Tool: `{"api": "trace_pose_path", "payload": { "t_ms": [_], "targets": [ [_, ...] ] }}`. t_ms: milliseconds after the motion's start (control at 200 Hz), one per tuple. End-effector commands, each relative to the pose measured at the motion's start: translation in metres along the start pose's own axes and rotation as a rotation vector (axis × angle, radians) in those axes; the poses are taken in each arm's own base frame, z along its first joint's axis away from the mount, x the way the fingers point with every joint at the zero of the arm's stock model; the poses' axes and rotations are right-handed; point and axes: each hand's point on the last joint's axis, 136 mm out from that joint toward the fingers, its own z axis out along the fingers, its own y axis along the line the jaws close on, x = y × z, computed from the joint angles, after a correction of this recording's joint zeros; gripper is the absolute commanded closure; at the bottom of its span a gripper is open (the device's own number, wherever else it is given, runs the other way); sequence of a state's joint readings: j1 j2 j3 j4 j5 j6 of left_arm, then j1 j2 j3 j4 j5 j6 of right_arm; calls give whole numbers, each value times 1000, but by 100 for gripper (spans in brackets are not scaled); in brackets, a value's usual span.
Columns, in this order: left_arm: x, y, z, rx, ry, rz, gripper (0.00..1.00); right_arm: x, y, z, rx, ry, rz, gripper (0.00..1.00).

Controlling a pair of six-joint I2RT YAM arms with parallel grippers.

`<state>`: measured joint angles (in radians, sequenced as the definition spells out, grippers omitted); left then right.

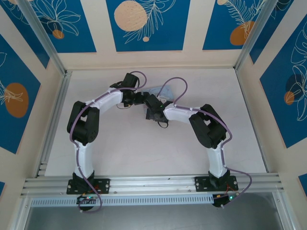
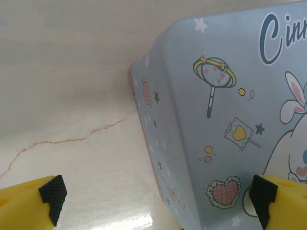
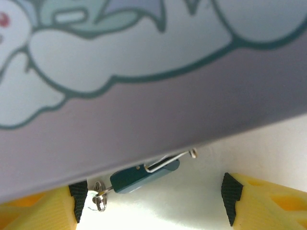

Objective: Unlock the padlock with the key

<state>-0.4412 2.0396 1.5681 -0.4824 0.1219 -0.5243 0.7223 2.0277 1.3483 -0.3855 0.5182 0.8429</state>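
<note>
padlock (image 3: 144,176), key (image 3: 102,193) (1 ea.), 1 tin (image 2: 216,120)

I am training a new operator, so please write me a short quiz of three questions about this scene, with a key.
1. True or false: the left claw is shut on the tin.
2. In the right wrist view, the padlock lies: A) between the pads of the right claw; B) on the tin's lid; C) outside the pads.
3. What colour are the pads of both claws?
Key: 1 false, it stands open. 2 A. 3 black.
</note>
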Motion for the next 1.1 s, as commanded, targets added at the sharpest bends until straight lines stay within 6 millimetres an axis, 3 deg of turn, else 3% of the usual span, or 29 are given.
{"api": "trace_pose_path", "payload": {
  "t_ms": [0, 165, 380, 580, 830, 1090],
  "targets": [
    [16, 20, 18, -45, 56, -25, 1, 6, -22, 7, 93, 19, 38, 24],
    [19, 22, 22, -46, 67, -28, 1, -1, -31, 8, 85, 25, 79, 26],
    [23, 24, 25, -51, 77, -29, 1, -31, -34, -2, 64, -9, 114, 27],
    [27, 26, 28, -51, 86, -38, 1, -51, -52, -17, 65, -42, 188, 27],
    [30, 26, 28, -46, 89, -38, 1, -55, -8, -41, -338, -89, 117, 27],
    [31, 26, 28, -40, 91, -39, 1, -46, -13, -35, -456, -91, 123, 29]
  ]
}}
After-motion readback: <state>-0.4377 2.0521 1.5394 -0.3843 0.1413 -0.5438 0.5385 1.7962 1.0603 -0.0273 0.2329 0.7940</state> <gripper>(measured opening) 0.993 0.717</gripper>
